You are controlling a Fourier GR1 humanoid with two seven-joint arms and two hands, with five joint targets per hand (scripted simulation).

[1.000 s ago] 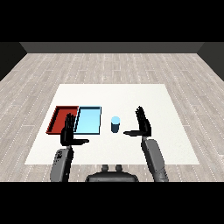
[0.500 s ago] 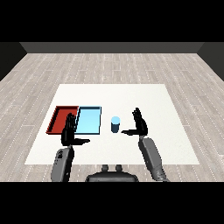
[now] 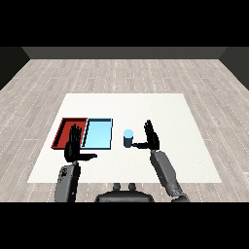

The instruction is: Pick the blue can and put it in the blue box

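The blue can (image 3: 128, 138) stands upright on the table (image 3: 185, 121), between the blue tray (image 3: 97, 133) and the right hand (image 3: 151, 138) — open, holding nothing, thumb nearly touching. A sideways nudge could tip it. The left hand (image 3: 74, 149) — open too — idles.

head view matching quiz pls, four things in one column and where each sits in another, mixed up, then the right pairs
Things:
1. blue can
2. red tray
3. light blue tray
4. right hand

Places:
A. farthest left on the table
B. just right of the can, open
C. between the red tray and the can
D. upright between the light blue tray and the right hand

Pairs: 1-D, 2-A, 3-C, 4-B
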